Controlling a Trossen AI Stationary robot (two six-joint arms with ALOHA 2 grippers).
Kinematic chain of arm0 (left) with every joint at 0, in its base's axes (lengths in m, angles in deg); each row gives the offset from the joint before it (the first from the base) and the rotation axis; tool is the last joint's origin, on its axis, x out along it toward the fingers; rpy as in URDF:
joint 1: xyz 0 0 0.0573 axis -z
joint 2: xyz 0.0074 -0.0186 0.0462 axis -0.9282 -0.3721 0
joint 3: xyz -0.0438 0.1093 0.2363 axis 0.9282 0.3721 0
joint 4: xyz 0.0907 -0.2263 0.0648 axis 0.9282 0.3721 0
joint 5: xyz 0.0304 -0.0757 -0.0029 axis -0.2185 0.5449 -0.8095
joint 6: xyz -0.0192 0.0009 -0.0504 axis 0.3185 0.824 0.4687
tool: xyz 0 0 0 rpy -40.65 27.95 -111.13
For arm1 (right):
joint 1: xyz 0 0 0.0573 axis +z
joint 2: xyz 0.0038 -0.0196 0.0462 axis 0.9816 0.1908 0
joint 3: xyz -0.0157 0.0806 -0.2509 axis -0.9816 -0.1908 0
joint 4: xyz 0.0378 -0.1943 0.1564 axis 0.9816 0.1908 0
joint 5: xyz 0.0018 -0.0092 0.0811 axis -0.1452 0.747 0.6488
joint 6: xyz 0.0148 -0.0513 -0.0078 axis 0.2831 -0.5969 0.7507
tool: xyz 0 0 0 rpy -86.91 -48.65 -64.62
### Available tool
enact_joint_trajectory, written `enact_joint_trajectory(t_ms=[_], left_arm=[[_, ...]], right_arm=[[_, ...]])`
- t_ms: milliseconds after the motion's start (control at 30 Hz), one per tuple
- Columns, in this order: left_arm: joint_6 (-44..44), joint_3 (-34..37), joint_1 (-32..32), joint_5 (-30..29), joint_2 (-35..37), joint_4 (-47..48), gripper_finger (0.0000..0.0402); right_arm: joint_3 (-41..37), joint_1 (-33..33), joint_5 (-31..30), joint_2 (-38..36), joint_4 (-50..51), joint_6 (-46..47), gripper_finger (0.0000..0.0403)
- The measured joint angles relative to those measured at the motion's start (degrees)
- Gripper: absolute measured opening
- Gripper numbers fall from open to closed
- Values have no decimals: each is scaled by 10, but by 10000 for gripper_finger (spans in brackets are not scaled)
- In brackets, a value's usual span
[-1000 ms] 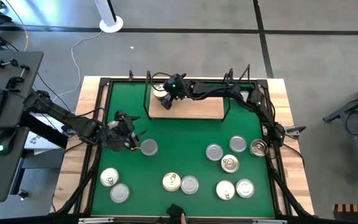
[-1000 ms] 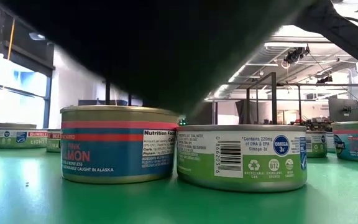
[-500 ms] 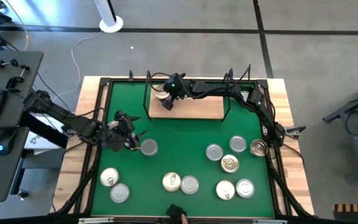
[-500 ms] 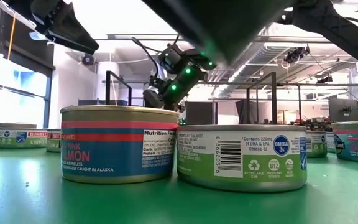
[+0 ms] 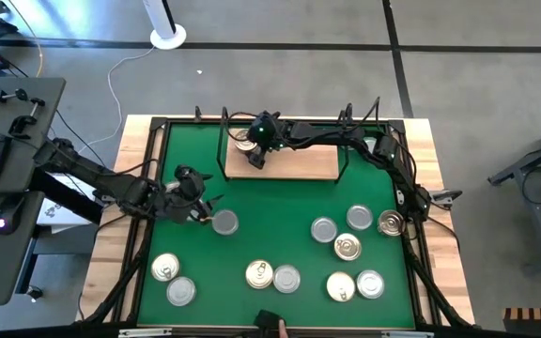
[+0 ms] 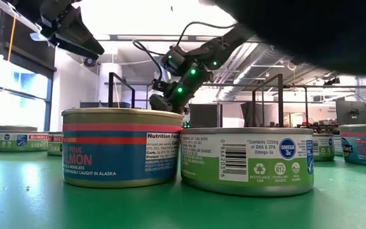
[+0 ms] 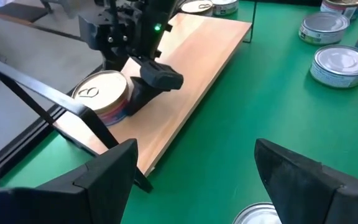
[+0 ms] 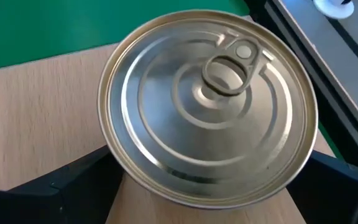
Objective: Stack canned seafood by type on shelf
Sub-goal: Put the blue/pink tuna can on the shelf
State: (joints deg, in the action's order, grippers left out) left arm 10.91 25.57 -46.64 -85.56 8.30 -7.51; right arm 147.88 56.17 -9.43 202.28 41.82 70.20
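Note:
The shelf [image 5: 294, 161] is a tan board with black uprights at the far side of the green mat [image 5: 280, 202]. One gold-lidded can [image 8: 207, 106] stands on its base at the board's left end [image 7: 101, 93]. My right gripper [image 5: 255, 157] slants down over that can, open, with a finger on either side of it and not touching. My left gripper [image 5: 202, 208] hovers open at the mat's left. It has nothing between its fingers [image 7: 104, 180]. A silver-lidded can [image 5: 224, 222] sits on the mat just to its right.
Several more cans stand on the mat: two at the near left [image 5: 172, 280], two at the near middle [image 5: 272, 276] and a cluster at the right [image 5: 346, 246]. The shelf's black uprights [image 5: 225, 141] rise at both ends. Most of the board [image 7: 197, 56] is bare.
My right gripper has stayed over the can at the shelf's left end and has tipped and rolled a little there, still open. The can has kept its place on the board.

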Motion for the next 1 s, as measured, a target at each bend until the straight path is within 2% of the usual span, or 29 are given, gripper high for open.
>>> enact_joint_trajectory(t_ms=[200, 600, 733, 900, 1000], left_arm=[[-16, 0, -26, 30, 0, -21, 310], [-23, 0, -35, 30, 0, -24, 310], [-21, 0, -35, 30, 0, -15, 310], [-16, 0, -35, 28, 0, -7, 310], [-19, 0, -35, 28, 0, -7, 310]], right_arm=[[38, -1, 3, 0, 80, -11, 399], [112, -2, -10, -3, 202, -30, 391], [112, 2, -35, -9, 215, -36, 356], [112, 16, -123, -9, 222, -35, 285], [112, 23, -139, -11, 225, -44, 240]])
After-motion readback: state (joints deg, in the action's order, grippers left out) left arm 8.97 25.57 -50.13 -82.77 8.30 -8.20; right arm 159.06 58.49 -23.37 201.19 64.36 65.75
